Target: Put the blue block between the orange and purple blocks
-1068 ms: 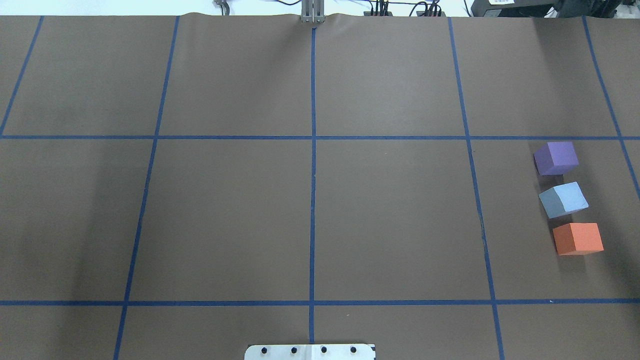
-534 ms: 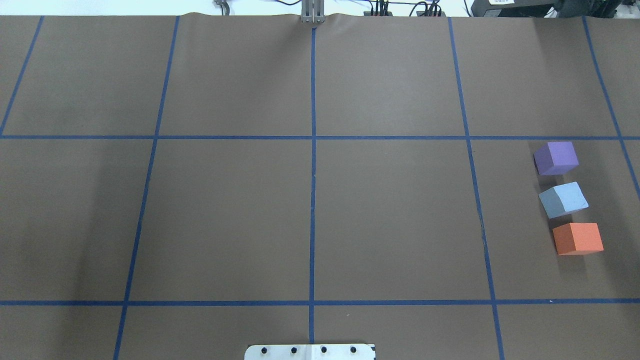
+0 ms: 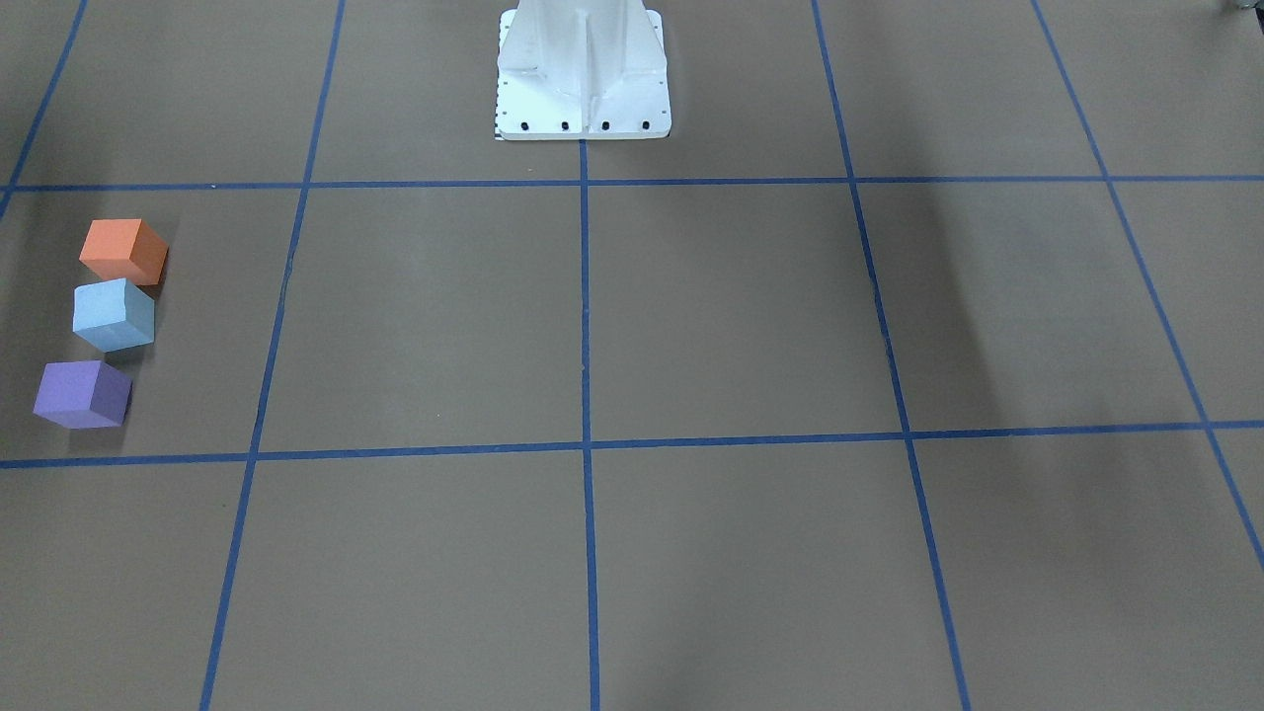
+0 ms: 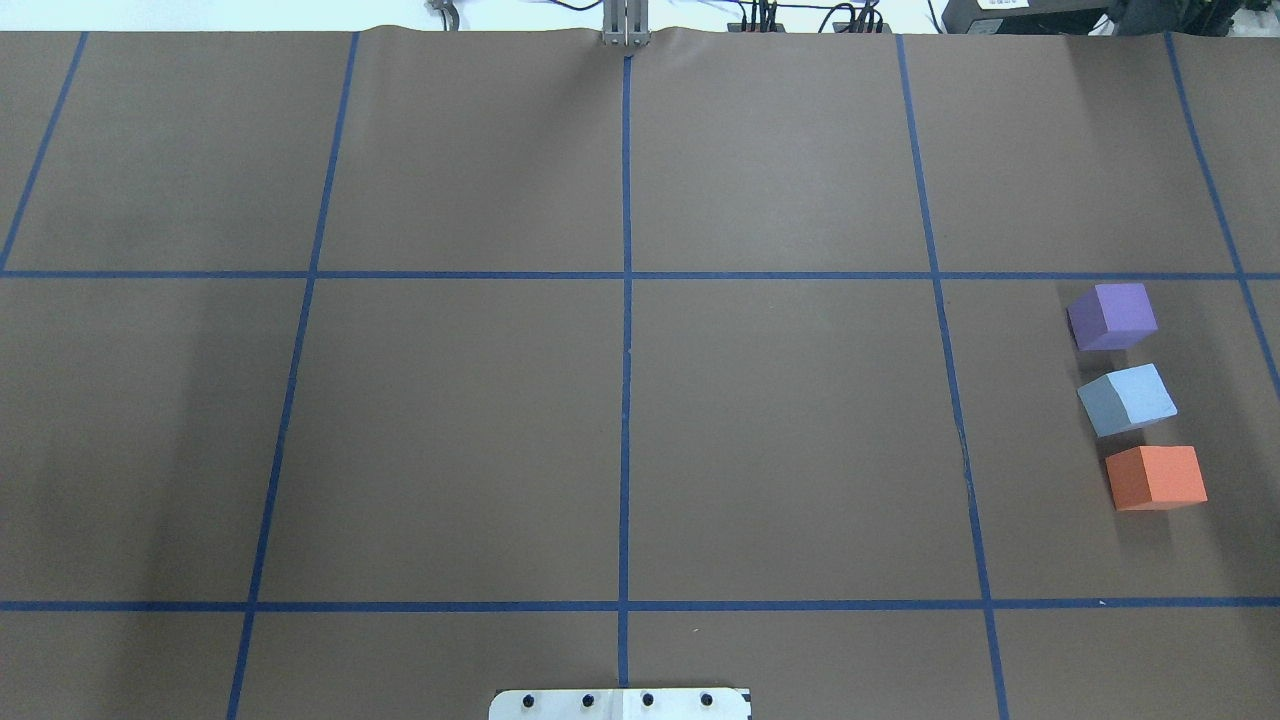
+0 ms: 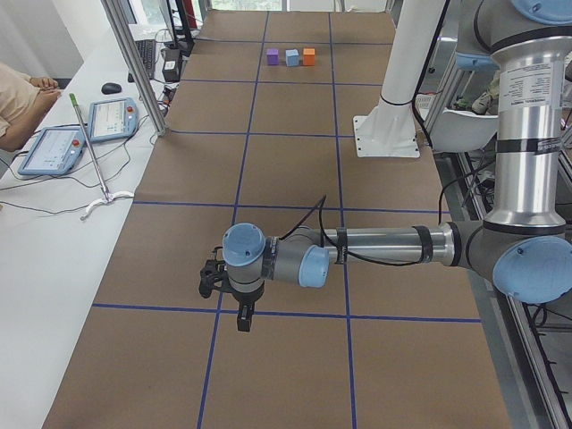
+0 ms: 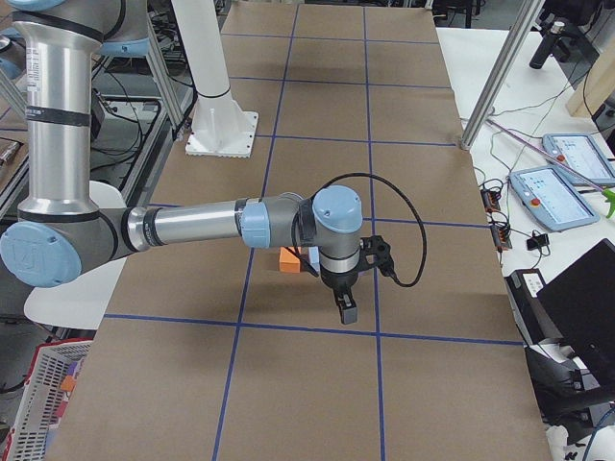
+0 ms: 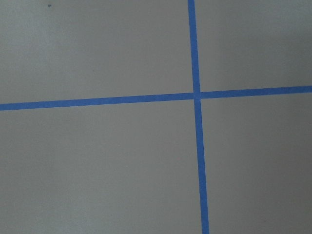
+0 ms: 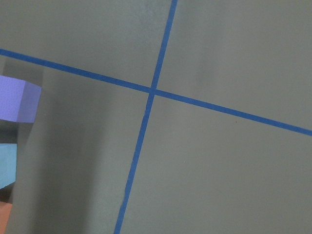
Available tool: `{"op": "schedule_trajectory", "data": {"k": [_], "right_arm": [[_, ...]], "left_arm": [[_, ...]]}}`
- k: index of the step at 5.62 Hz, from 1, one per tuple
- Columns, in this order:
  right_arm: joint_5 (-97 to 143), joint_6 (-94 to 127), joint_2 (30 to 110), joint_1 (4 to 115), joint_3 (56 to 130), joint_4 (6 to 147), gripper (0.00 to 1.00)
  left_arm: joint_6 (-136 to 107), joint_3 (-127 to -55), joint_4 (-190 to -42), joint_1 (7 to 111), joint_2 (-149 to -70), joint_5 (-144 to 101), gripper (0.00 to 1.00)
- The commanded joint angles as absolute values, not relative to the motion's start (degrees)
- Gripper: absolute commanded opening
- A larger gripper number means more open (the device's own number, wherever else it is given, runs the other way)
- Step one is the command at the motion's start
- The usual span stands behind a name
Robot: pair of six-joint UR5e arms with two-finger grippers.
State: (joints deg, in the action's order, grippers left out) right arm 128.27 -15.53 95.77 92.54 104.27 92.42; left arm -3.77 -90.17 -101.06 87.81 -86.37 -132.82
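The light blue block point(image 4: 1127, 398) sits on the brown table in a short row, with the purple block point(image 4: 1112, 315) on its far side and the orange block point(image 4: 1156, 477) on its near side. The row also shows in the front view: orange point(image 3: 123, 250), blue point(image 3: 114, 313), purple point(image 3: 82, 393). No gripper touches any block. The right gripper point(image 6: 346, 309) hangs above the table near the row, and its wrist view catches the purple block point(image 8: 17, 100) at the left edge. The left gripper point(image 5: 237, 317) hangs over the left end of the table. I cannot tell whether either is open or shut.
Blue tape lines divide the brown table into a grid point(image 4: 626, 275). The white robot base plate point(image 3: 583, 99) stands at the middle of the robot's side. A side bench with tablets point(image 5: 112, 116) and an operator's arm point(image 5: 18, 98) lies beyond the table's far edge.
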Motion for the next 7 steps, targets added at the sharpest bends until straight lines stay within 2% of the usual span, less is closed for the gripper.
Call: {"op": "schedule_trajectory", "data": {"k": [1, 3, 7], "right_arm": [[130.59, -15.73, 97.03, 92.46, 103.89, 91.40, 1.00], [131.75, -16.70, 99.92, 92.55, 104.32, 90.79, 1.00], [132.36, -16.70, 100.28, 92.55, 104.06, 90.79, 1.00]], "left_arm": [[-3.69, -90.09, -101.07, 87.80, -85.96, -132.89, 1.00], [-3.78, -90.09, -101.07, 87.80, -85.96, -132.89, 1.00], [-3.78, -90.26, -102.03, 87.80, -85.61, -133.33, 1.00]]}}
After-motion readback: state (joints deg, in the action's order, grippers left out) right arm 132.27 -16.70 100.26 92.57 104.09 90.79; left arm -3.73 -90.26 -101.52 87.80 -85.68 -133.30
